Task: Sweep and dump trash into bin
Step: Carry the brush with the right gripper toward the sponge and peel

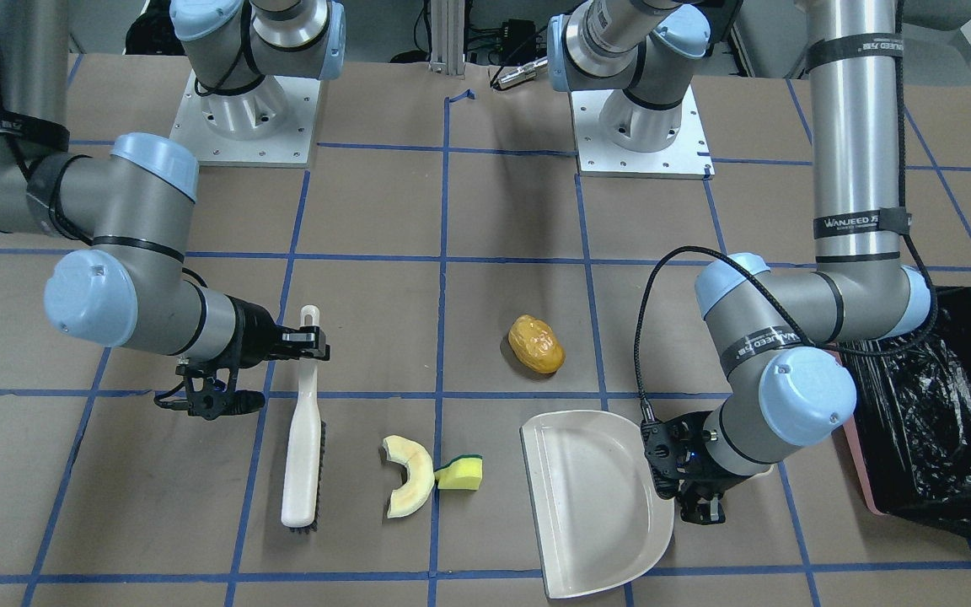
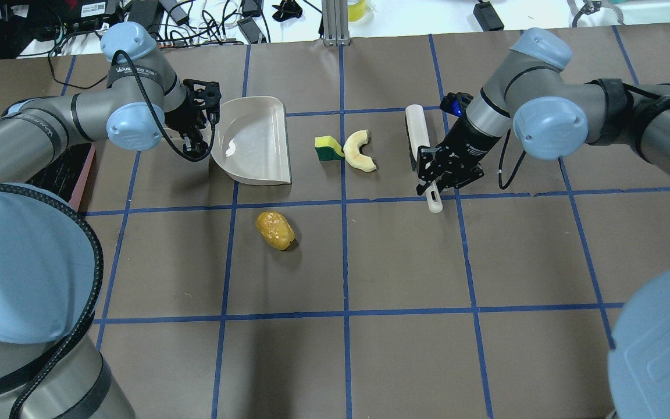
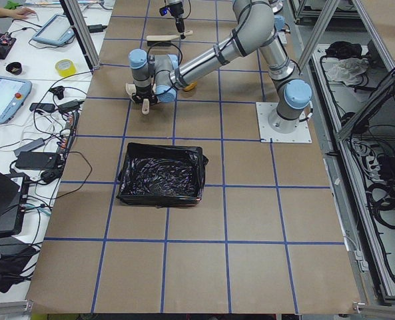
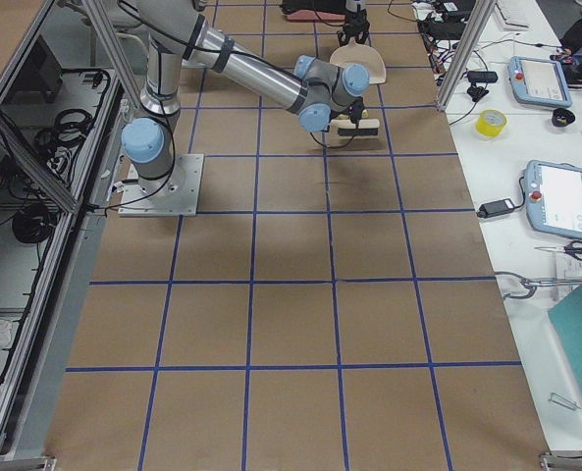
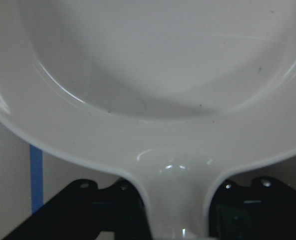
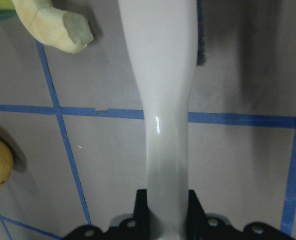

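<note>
The golden-brown potato lump (image 1: 536,344) (image 2: 275,230) lies alone mid-table. The pale crescent slice (image 1: 410,487) (image 2: 360,151) touches the yellow-green sponge piece (image 1: 460,473) (image 2: 328,148). They lie between the cream dustpan (image 1: 595,497) (image 2: 253,142) and the white brush (image 1: 302,455) (image 2: 417,131). My left gripper (image 2: 198,125) (image 1: 696,497) is shut on the dustpan's handle (image 5: 175,200). My right gripper (image 2: 437,174) (image 1: 310,341) is shut on the brush's handle (image 6: 165,150). The pink bin with its black bag (image 1: 941,421) (image 3: 162,175) stands beyond the dustpan on my left.
Brown table surface (image 2: 405,262) has a grid of blue tape lines. The arm bases (image 1: 243,126) (image 1: 641,135) stand at the robot's edge. Cables and tablets lie on side benches (image 3: 24,100) off the table.
</note>
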Motion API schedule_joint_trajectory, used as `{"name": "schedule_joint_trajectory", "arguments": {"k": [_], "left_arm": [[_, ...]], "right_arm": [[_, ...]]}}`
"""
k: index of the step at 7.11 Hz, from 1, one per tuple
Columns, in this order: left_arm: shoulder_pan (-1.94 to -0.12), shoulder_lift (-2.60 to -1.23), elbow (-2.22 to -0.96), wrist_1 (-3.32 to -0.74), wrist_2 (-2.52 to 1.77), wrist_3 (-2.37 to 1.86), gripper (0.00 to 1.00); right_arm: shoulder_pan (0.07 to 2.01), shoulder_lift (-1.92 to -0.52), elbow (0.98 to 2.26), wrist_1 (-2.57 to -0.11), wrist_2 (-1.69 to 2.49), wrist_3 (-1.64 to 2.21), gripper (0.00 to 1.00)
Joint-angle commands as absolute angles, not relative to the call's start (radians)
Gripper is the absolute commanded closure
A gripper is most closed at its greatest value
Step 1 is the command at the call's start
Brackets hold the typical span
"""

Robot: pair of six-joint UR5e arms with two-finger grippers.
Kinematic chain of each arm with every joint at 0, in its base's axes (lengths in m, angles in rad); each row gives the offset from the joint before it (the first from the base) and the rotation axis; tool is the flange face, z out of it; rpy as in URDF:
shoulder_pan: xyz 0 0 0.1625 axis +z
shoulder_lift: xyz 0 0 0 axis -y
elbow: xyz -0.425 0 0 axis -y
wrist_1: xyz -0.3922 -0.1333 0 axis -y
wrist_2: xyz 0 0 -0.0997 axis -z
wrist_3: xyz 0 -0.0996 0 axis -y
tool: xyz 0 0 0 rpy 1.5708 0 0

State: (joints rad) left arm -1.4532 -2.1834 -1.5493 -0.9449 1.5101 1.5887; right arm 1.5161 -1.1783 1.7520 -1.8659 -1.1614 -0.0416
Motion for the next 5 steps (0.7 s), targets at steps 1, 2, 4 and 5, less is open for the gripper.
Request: {"name": "schedule_joint_trajectory", "arguments": {"k": [1,2,4,5], "left_arm": [[-1.454,-2.184,-1.551,-0.946,1.513,1.586,1.0],[-1.454,-2.183,-1.551,-0.946,1.513,1.586,1.0],[-1.454,-2.184,-1.551,-0.946,1.513,1.586,1.0],[-1.454,-2.183,-1.551,-0.946,1.513,1.586,1.0]], "right_arm": [[1.564,-1.146,1.75,-1.93,-1.161,0.067,1.0],[1.603,-1.143,1.749,-1.966,-1.16,0.107,1.0],[1.656,-1.12,1.749,-2.029,-1.111,0.202,1.0],[1.699,-1.099,1.741,-2.075,-1.1,0.272,1.0]]}}
